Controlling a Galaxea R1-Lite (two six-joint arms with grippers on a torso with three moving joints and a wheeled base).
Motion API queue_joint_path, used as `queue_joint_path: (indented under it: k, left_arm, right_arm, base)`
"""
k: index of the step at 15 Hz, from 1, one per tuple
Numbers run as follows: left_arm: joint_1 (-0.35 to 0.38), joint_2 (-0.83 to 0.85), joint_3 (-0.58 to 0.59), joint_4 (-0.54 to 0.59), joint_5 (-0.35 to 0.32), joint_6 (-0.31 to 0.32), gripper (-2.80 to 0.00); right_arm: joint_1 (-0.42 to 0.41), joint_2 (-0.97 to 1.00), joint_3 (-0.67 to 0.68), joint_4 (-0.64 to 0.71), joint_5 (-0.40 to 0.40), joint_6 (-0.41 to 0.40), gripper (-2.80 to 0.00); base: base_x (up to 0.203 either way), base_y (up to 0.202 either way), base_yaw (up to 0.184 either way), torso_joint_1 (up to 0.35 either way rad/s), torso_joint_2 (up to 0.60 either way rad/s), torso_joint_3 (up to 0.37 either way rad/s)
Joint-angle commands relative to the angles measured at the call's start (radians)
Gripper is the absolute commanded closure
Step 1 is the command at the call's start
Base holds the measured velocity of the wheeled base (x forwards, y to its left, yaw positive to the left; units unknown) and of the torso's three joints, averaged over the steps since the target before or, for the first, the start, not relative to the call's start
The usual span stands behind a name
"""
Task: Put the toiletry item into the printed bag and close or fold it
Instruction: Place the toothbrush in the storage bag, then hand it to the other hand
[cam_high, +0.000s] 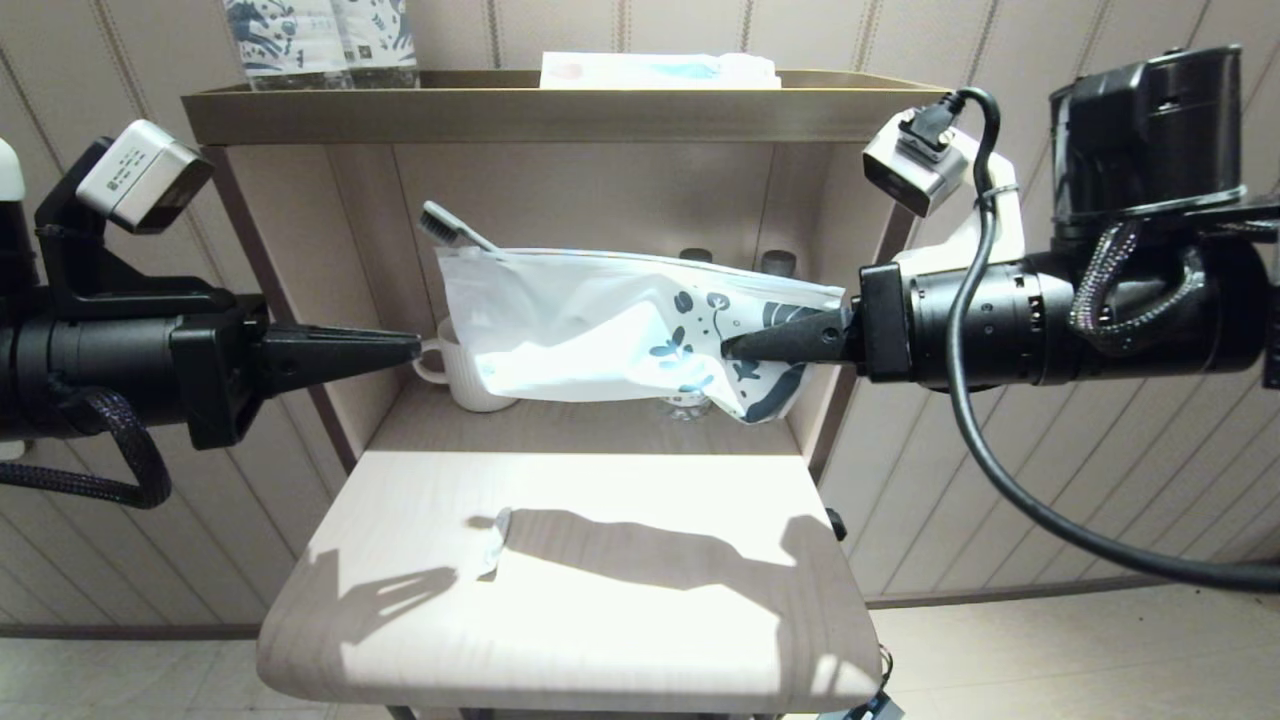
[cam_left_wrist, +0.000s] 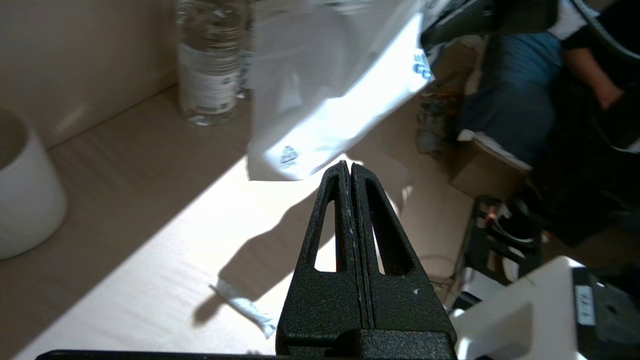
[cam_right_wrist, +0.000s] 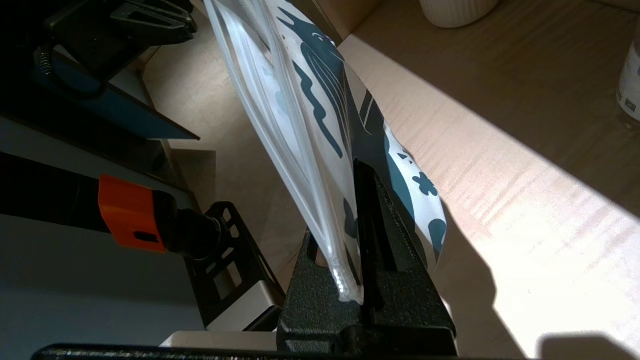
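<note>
The printed bag (cam_high: 600, 325) hangs in the air above the table, a white crinkly pouch with teal leaf print at its right end. My right gripper (cam_high: 735, 347) is shut on that printed end (cam_right_wrist: 325, 130). The toothbrush (cam_high: 448, 226) sticks out of the bag's upper left corner, dark bristle head up; the rest of it is hidden inside. My left gripper (cam_high: 412, 346) is shut and holds nothing, just left of the bag beside the mug; its tip (cam_left_wrist: 348, 167) sits close to the middle of the bag's left edge.
A white ribbed mug (cam_high: 470, 375) stands behind the bag on the lower shelf, with water bottles (cam_left_wrist: 207, 60) further back. A short flat pale strip (cam_high: 497, 540) lies on the sunlit table (cam_high: 560, 620). Blue-patterned packs (cam_high: 320, 40) stand on the top shelf.
</note>
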Motion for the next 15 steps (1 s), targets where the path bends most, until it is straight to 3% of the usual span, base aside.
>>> queue_joint_path:
  k: [1, 3, 5, 6, 10, 13, 15]
  left_arm:
    - [0.0, 0.005, -0.002, -0.001, -0.061, 0.0, 0.0]
    - [0.0, 0.02, 0.01, -0.002, -0.151, 0.002, 0.0]
    - [-0.002, 0.038, 0.019, -0.008, -0.163, 0.027, 0.0]
    - [-0.002, 0.04, 0.024, -0.007, -0.165, 0.048, -2.8]
    - [-0.003, 0.075, 0.024, -0.01, -0.164, 0.061, -2.8]
    - [-0.003, 0.101, 0.039, -0.018, -0.162, 0.131, -2.8]
    - [-0.003, 0.105, 0.038, -0.019, -0.162, 0.134, -2.8]
  right_arm:
    - [0.005, 0.011, -0.01, 0.015, 0.004, 0.001, 0.0]
    - [0.008, 0.023, -0.028, 0.043, 0.007, 0.001, 0.0]
    - [0.01, 0.038, -0.032, 0.044, 0.01, 0.001, 0.0]
    - [0.01, 0.047, -0.033, 0.044, 0.012, 0.001, 0.0]
    - [0.012, 0.046, -0.02, 0.044, 0.032, -0.015, 0.0]
    - [0.018, 0.036, -0.007, 0.044, 0.033, -0.019, 0.0]
    - [0.02, 0.021, 0.006, 0.045, 0.033, -0.035, 0.0]
  base:
    - [0.0, 0.0, 0.0, 0.0, 0.0, 0.0]
    - [0.0, 0.0, 0.0, 0.0, 0.0, 0.0]
    - [0.0, 0.0, 0.0, 0.0, 0.0, 0.0]
    - [0.0, 0.0, 0.0, 0.0, 0.0, 0.0]
    - [0.0, 0.0, 0.0, 0.0, 0.0, 0.0]
    - [0.0, 0.0, 0.0, 0.0, 0.0, 0.0]
    - [0.0, 0.0, 0.0, 0.0, 0.0, 0.0]
